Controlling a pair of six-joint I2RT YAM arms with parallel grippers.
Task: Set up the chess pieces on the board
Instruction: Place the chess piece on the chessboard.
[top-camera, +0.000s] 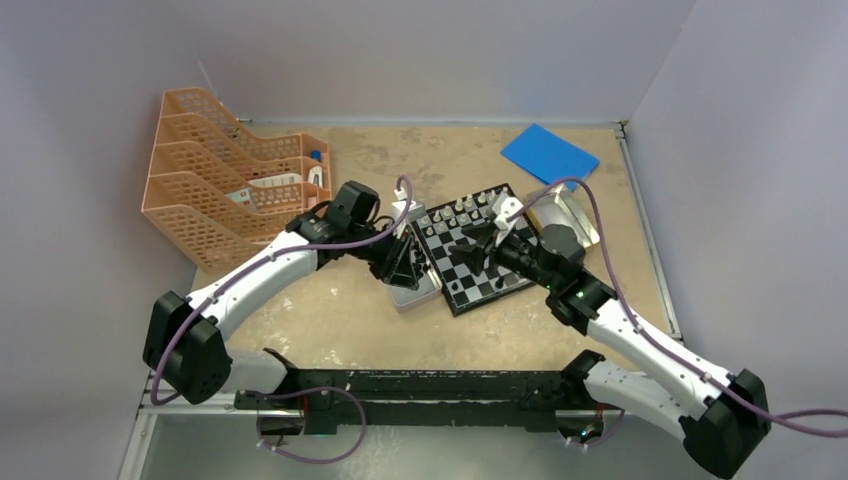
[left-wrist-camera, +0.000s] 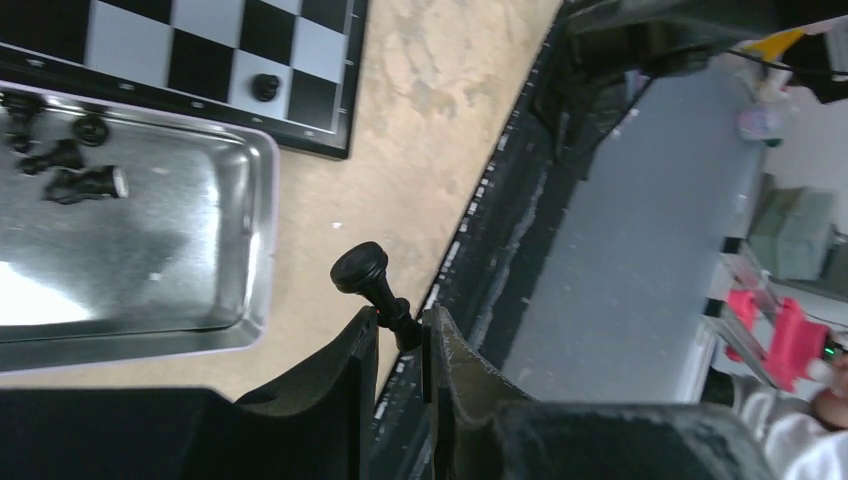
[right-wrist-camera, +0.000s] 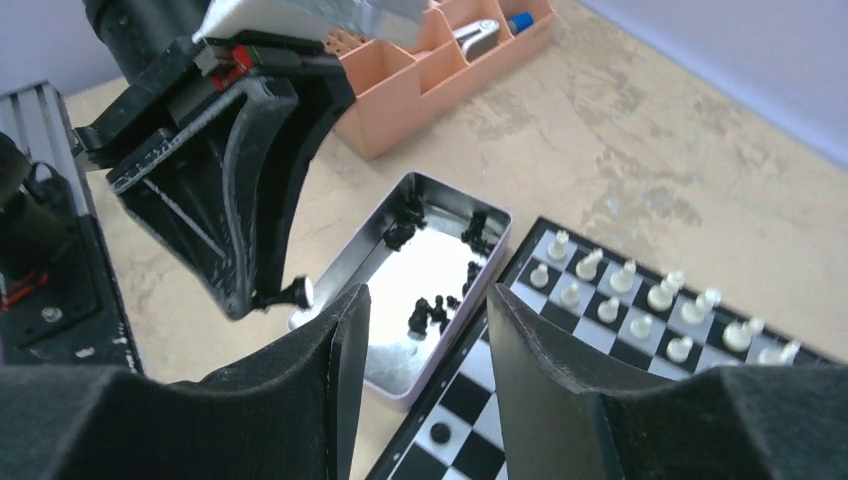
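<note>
Plain lavender walls (top-camera: 420, 50) enclosing three sides, mottled beige tabletop (top-camera: 340, 320); even, soft light

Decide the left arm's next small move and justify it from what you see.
Probably carry the held black piece, pinched in the left gripper, across to the board and stand it beside a standing black piece there; its row looks unfilled.

White pieces (right-wrist-camera: 660, 295) crowd the board's (top-camera: 495, 282) far rows; its near rows lie bare save two black pieces (left-wrist-camera: 265, 86). The right gripper (top-camera: 478, 245) hangs over its middle. By its left edge sits a tin (left-wrist-camera: 250, 250), the left gripper (left-wrist-camera: 400, 335) above it, its held piece (left-wrist-camera: 372, 283) protruding.
</note>
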